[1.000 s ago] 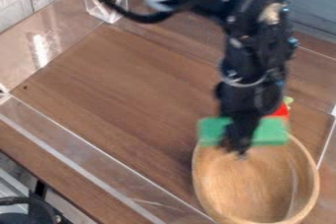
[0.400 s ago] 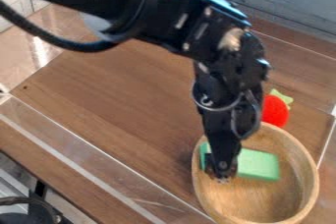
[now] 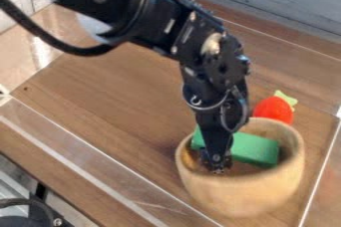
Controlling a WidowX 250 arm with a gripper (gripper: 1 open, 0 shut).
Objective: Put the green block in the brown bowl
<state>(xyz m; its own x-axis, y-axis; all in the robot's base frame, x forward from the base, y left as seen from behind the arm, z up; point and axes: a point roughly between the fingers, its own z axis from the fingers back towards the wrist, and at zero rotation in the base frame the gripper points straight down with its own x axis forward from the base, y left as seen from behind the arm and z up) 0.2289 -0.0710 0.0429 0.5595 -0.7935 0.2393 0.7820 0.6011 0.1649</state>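
Note:
The brown bowl [image 3: 266, 186] stands on the wooden table at the lower right. The green block [image 3: 256, 149] lies inside it, leaning against the far inner wall, partly hidden by the arm. My gripper [image 3: 216, 157] reaches down into the bowl at the block's left end, its dark fingers [image 3: 220, 161] closed on it. The black arm comes in from the upper left.
A small red strawberry-like toy [image 3: 276, 107] sits just behind the bowl. Clear acrylic walls [image 3: 80, 161] fence the wooden table on the left and front. A transparent stand [image 3: 114, 2] is at the back left.
The green block, held over the bowl's rim a second ago, now rests inside the bowl, still gripped. The gripper has stayed closed and the arm has swung left; the bowl has shifted slightly.

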